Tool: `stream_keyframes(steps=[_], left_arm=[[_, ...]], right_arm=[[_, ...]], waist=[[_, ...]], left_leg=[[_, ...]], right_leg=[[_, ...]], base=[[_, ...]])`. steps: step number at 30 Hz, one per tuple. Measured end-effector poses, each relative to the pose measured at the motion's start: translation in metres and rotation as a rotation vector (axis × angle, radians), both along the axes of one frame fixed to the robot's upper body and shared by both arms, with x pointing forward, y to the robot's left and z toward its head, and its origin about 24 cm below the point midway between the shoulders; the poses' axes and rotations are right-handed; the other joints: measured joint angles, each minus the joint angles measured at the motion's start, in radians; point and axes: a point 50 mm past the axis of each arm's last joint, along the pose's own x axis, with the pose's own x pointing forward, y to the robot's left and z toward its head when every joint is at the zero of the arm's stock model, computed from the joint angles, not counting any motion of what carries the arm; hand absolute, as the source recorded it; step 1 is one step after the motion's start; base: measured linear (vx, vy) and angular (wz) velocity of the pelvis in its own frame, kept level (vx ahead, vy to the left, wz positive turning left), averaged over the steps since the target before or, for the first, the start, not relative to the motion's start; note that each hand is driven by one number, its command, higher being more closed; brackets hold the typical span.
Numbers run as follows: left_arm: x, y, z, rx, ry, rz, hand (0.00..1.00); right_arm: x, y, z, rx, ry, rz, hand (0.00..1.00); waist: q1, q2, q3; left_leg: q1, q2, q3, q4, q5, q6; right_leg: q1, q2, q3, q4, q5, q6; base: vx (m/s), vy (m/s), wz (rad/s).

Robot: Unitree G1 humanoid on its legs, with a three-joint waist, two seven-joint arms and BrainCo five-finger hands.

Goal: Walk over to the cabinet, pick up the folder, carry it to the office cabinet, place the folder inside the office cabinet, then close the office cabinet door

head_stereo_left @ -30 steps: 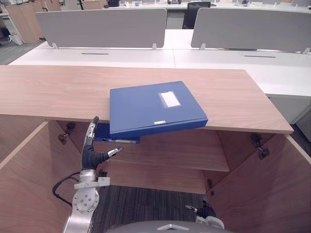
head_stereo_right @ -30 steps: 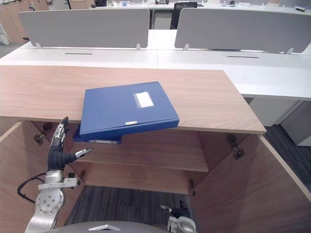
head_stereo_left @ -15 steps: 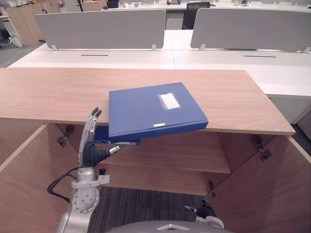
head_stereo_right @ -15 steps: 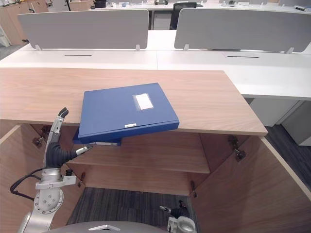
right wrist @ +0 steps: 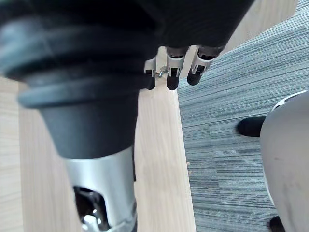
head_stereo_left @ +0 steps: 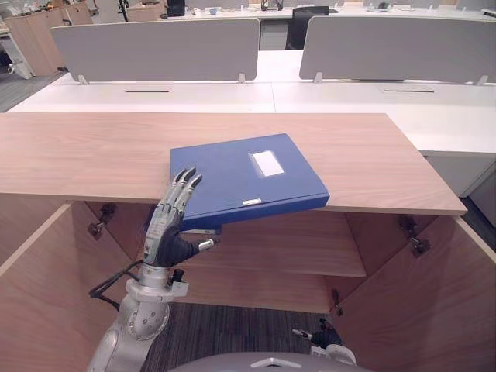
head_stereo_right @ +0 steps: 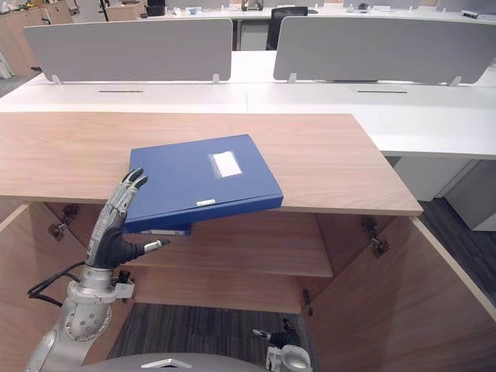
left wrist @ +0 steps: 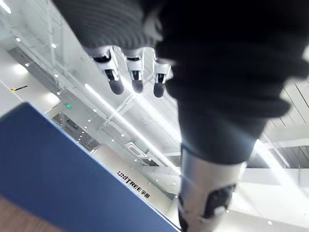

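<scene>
A blue folder (head_stereo_left: 240,178) with a white label lies flat on the wooden cabinet top (head_stereo_left: 85,151), its front edge jutting out over the open cabinet. A second blue piece (head_stereo_left: 203,229) shows just beneath it. My left hand (head_stereo_left: 167,232) is raised in front of the folder's left front corner, open, its straight fingers (head_stereo_left: 184,184) reaching up across the folder's left edge. In the left wrist view the folder's blue face (left wrist: 58,169) lies past the fingers (left wrist: 137,84). Low by the floor, my right hand (head_stereo_left: 324,339) hangs open near the right door.
Both cabinet doors stand open, the left door (head_stereo_left: 39,279) and the right door (head_stereo_left: 434,302). Inside, a wooden shelf (head_stereo_left: 302,248) runs across. Behind the cabinet are white desks (head_stereo_left: 232,93) with grey divider screens (head_stereo_left: 155,46). Grey carpet (right wrist: 231,111) lies below.
My left hand has risen from under the cabinet's top edge and turned toward the folder's left front corner. The folder has stayed in place.
</scene>
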Motion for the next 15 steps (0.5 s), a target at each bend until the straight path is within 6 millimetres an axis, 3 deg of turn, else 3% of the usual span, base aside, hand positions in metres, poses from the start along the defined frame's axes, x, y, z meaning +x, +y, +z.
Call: stream_keyframes(steps=[15], left_arm=[[0.0012,-0.0014,-0.005,0.144,0.004,0.042,0.0]], right_arm=[[-0.0025,-0.0031,-0.0003,0.042,-0.007,-0.041,0.0]], waist=[[-0.01,0.005,-0.006]], left_leg=[[0.0,0.003,0.023,-0.002,-0.003,-0.002]], right_leg=[[-0.002,0.005,0.021,-0.012,0.003,-0.005]], base=[[-0.02,-0.003,-0.04]])
